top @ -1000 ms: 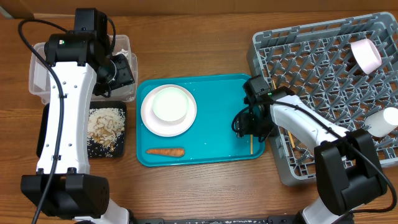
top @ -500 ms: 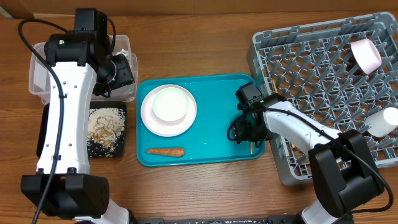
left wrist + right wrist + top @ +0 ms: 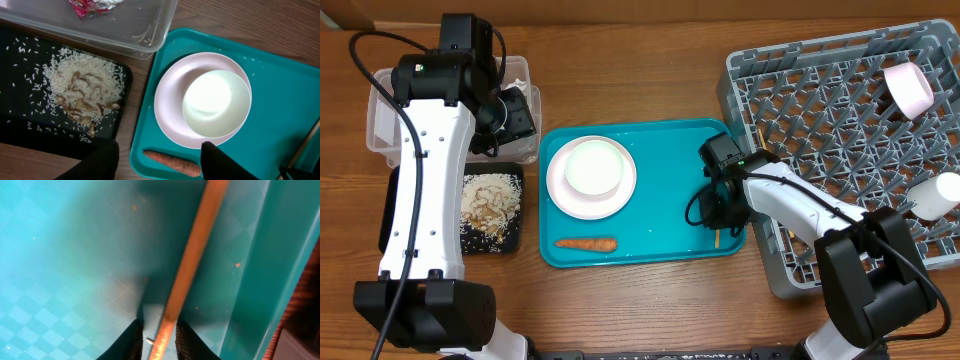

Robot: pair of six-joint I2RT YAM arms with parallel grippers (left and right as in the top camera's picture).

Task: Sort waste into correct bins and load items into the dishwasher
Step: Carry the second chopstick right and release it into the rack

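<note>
A thin wooden chopstick (image 3: 192, 255) lies on the teal tray (image 3: 660, 180) near its right rim. My right gripper (image 3: 159, 330) is down on the tray, its two fingers closing in on either side of the chopstick; in the overhead view the stick's end (image 3: 717, 238) pokes out below the right gripper (image 3: 718, 212). My left gripper (image 3: 510, 115) hangs open and holds nothing over the clear tub (image 3: 380, 130), which holds a red wrapper (image 3: 92, 5). A bowl (image 3: 216, 102) sits on the plate (image 3: 167, 100). The carrot (image 3: 170, 162) lies on the tray's front left.
The black tray (image 3: 492, 205) holds rice scraps. The grey dish rack (image 3: 840, 130) stands at the right with a pink bowl (image 3: 908, 88), a white cup (image 3: 935, 195) and another chopstick (image 3: 787, 225) in it. The rack's edge is close beside my right arm.
My right gripper has slid a little left along the tray and is closing in on the chopstick. The left arm has not moved.
</note>
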